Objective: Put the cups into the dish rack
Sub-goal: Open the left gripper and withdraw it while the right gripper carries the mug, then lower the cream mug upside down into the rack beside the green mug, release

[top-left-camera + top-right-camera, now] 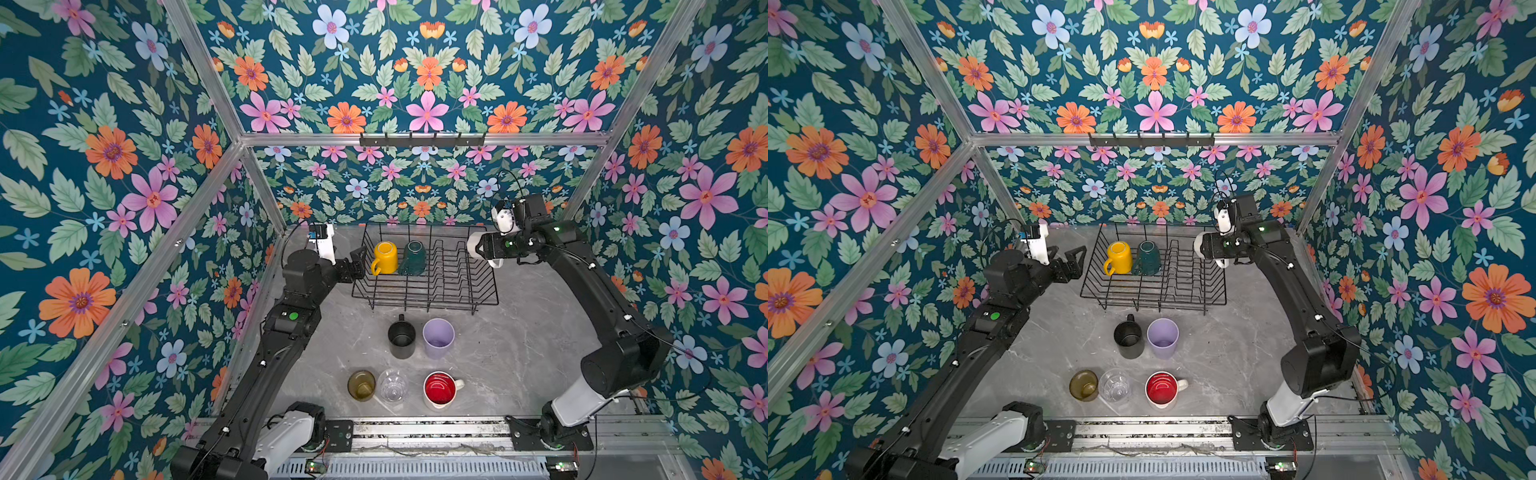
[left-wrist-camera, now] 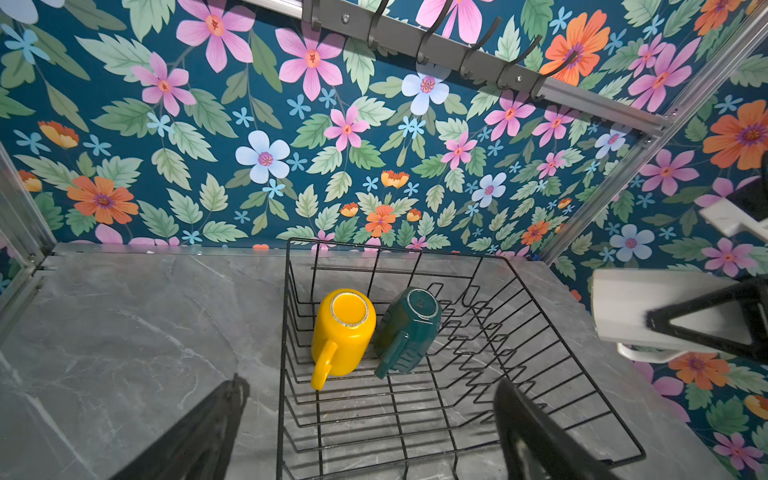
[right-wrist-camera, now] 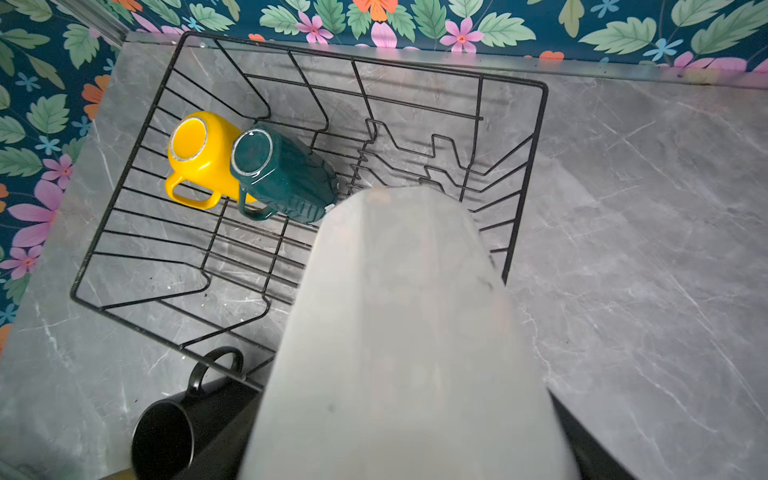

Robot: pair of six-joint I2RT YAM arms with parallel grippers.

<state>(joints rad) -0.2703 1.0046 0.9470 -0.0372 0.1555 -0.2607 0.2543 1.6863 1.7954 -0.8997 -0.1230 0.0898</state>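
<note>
Our right jaws clamp the cream mug [image 1: 473, 246] sideways above the dish rack's [image 1: 415, 291] right edge, probably to set it mouth-down like the yellow mug [image 1: 384, 257] and teal mug [image 1: 413, 258] far-left inside. Our left jaws stand apart, empty, just left of the rack.
</note>
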